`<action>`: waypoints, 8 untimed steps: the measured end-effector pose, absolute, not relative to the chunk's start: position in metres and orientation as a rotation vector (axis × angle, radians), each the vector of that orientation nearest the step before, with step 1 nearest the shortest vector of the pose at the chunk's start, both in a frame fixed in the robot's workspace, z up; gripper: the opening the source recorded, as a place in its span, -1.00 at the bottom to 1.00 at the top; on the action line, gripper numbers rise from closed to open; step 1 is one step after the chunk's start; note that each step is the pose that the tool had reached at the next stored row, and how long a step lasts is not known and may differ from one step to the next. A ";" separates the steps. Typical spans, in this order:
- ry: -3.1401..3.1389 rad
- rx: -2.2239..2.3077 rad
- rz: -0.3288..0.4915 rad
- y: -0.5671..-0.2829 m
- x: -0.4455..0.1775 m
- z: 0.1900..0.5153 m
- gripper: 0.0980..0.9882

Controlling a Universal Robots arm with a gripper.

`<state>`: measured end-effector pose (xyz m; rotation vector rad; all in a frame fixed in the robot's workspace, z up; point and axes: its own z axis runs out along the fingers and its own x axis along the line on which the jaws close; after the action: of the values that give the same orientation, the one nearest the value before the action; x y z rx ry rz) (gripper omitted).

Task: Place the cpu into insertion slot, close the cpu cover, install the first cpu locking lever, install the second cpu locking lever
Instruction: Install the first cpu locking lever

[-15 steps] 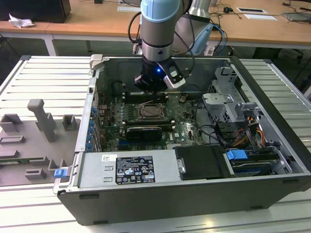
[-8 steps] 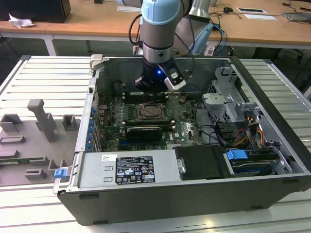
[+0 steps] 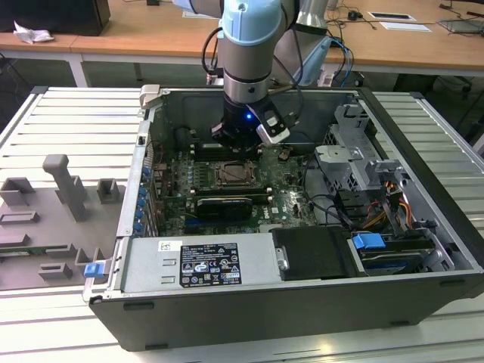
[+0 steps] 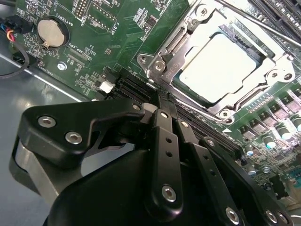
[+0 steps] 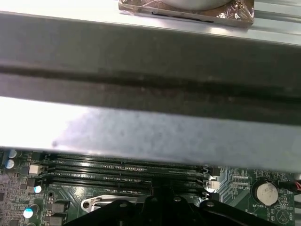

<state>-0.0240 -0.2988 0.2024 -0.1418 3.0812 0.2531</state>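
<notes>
The cpu lies flat in the insertion slot, its pale metal top showing through the cut-out of the cpu cover. That cover is folded down over it. One thin locking lever runs along the socket edge nearest my gripper, and another runs along the far edge. My gripper is shut, its tips down at the socket's corner by the near lever's end. In the exterior view the gripper hangs inside the open computer case just behind the socket.
Black memory slots lie beside the socket, close to the case wall. A coin battery sits on the green board. The drive cage with its cables is at the exterior view's right, the power supply in front, and a grey fixture tray outside at the left.
</notes>
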 end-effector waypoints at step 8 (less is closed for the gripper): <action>3.081 -0.142 0.250 -0.298 -0.024 0.203 -0.98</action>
<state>-0.0239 -0.2984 0.2032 -0.1424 3.0813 0.2496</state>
